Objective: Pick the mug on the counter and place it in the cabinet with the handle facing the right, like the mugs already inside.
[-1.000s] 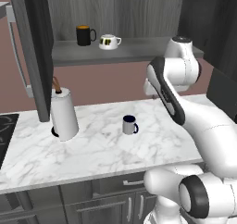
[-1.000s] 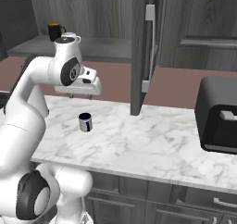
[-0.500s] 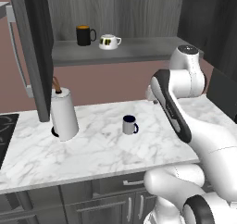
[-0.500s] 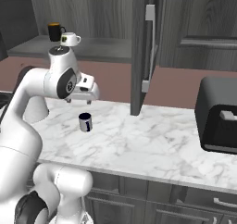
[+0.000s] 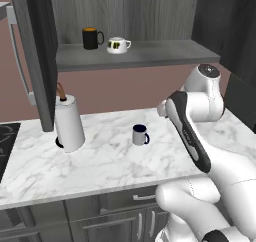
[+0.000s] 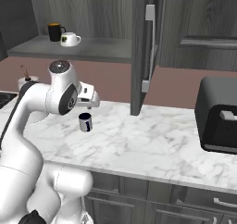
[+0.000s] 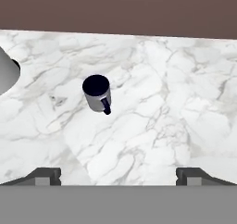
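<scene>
1. The robot's two-finger gripper (image 7: 118, 174) hangs in the air with its two dark tips spread wide apart, holding nothing.
2. Below the gripper is the broad white marble counter (image 7: 166, 121) with grey veins.
3. The small light grey mug (image 7: 97, 94) stands upright on the counter, ahead of the gripper and a bit to its left, not touching it. Its dark navy loop handle (image 7: 106, 106) points back toward the gripper.
4. Farther left stands a white paper towel roll (image 5: 69, 123).
5. High above, the dark grey wood cabinet (image 5: 135, 53) holds a black mug with an orange rim (image 5: 91, 38) and a squat white cup (image 5: 117, 45).
</scene>
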You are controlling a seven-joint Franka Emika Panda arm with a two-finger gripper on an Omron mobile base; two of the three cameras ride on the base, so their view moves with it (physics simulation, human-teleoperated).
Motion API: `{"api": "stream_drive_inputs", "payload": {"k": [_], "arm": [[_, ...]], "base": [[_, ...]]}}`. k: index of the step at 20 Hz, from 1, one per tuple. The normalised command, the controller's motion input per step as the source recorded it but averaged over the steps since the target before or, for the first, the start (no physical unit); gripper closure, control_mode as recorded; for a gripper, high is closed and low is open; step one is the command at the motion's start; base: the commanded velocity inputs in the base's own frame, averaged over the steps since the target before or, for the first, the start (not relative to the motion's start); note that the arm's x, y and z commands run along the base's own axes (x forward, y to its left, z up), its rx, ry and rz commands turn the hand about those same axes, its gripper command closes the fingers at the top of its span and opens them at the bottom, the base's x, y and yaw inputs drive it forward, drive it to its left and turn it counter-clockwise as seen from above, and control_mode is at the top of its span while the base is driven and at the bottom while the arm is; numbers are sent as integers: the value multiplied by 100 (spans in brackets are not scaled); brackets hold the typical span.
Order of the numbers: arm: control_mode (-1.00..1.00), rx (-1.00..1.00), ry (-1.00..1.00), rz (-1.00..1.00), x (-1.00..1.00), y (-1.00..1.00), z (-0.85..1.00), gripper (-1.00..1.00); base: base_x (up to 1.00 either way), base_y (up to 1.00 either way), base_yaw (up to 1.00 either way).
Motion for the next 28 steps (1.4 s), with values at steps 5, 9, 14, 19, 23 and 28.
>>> {"api": "stream_drive_inputs", "payload": {"k": [5, 9, 14, 19, 23, 28], "arm": [[-100, 13, -3, 14, 0, 0, -24, -100], [-100, 8, 0, 13, 0, 0, -23, -100], [-100, 1, 0, 9, 0, 0, -31, -100], [-100, 0, 0, 5, 1, 0, -41, -100], [-100, 0, 0, 4, 8, 0, -45, -100], [-100, 0, -2, 3, 19, 0, -45, -100]], "base": [[0, 0, 0], [0, 0, 0], [0, 0, 0], [0, 0, 0], [0, 0, 0], [0, 0, 0]]}}
